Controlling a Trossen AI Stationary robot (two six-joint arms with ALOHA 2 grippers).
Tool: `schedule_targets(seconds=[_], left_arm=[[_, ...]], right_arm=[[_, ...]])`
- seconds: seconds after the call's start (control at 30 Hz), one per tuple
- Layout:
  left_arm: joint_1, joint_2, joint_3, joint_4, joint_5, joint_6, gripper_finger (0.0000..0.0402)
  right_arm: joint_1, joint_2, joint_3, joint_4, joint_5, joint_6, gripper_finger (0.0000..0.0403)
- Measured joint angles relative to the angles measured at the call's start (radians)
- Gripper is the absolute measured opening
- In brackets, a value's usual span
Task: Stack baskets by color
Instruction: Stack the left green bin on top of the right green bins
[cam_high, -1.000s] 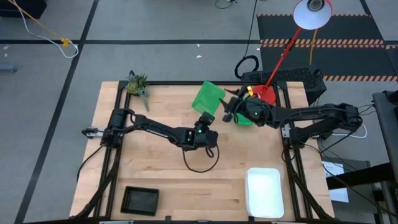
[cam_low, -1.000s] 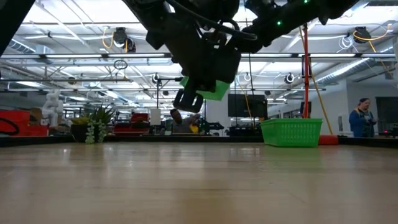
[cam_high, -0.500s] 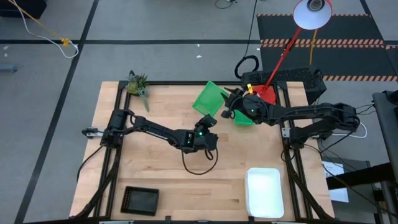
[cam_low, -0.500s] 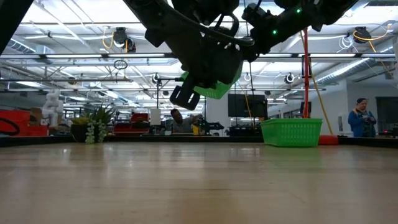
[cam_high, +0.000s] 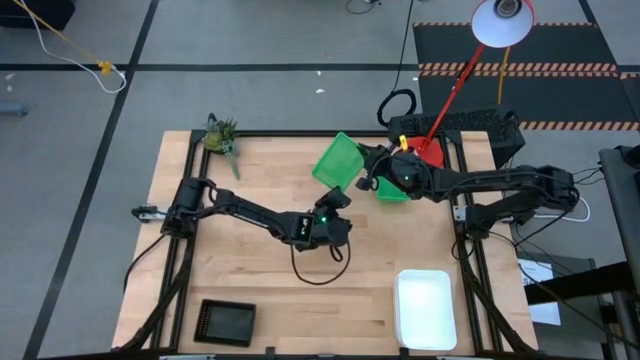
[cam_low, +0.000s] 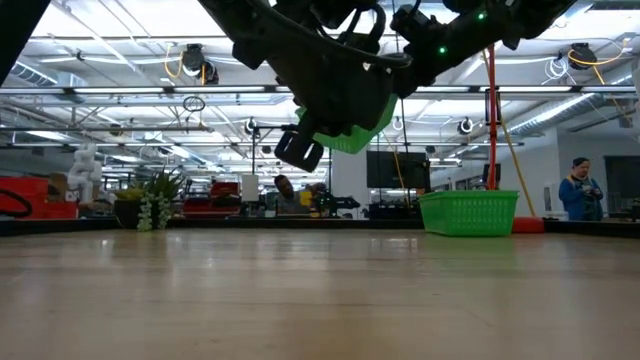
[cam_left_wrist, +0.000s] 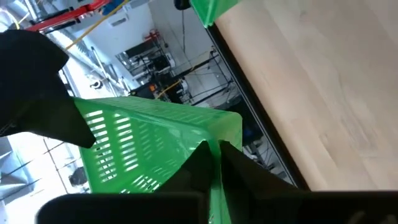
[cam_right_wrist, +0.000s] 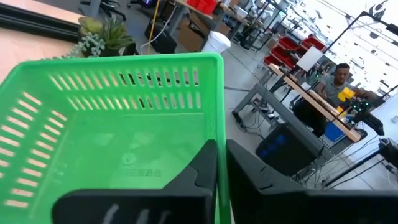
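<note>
A bright green basket (cam_high: 335, 160) hangs tilted in the air over the far middle of the table, and shows in the low view as the green shape held up at the top. My left gripper (cam_high: 335, 192) is shut on its near side. My right gripper (cam_high: 362, 168) is shut on its right side. A second green basket (cam_high: 393, 192) stands on its bottom at the table's far right, partly under my right arm. A white basket (cam_high: 425, 308) lies at the near right and a black basket (cam_high: 226, 320) at the near left. My left gripper pinches the lifted basket's side wall close to a corner (cam_left_wrist: 216, 132), one finger inside and one outside. It comes nearly level from the table's near side. The basket is clear of the table and tilted. My right gripper pinches the rim of the same basket's wall (cam_right_wrist: 219, 118) between its two fingers, one inside the basket and one outside. It reaches in nearly level from the table's right side. The basket's open top faces this wrist camera.
A small potted plant (cam_high: 221, 135) stands at the far left corner. A red lamp (cam_high: 440, 120) leans over the far right corner. A black cable (cam_high: 320, 265) loops under my left arm. A person (cam_low: 582, 190) stands in the room beyond the table.
My left gripper has rolled and shifted a little toward the table's near side. The green basket has turned with it and sits slightly higher and more tilted. My right gripper has drawn up against the basket's right wall.
</note>
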Motion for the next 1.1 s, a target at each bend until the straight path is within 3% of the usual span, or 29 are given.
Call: schedule_targets(seconds=[0.33,0.57,0.8,1.1], left_arm=[[-0.002,-0.001,0.0,0.113,0.043,-0.075,0.0156],[-0.009,-0.001,0.0,0.226,0.058,-0.232,0.0253],[-0.04,-0.004,0.0,0.281,0.085,-0.203,0.037],[-0.086,-0.003,0.0,0.36,0.129,-0.186,0.0392]], right_arm=[[-0.001,-0.001,-0.001,-0.011,0.005,-0.012,0.0005],[-0.003,-0.032,-0.001,-0.023,0.029,-0.053,0.0005],[-0.025,-0.121,-0.002,-0.099,0.029,-0.052,0.0005],[-0.081,-0.26,-0.002,-0.287,0.029,-0.027,0.0004]])
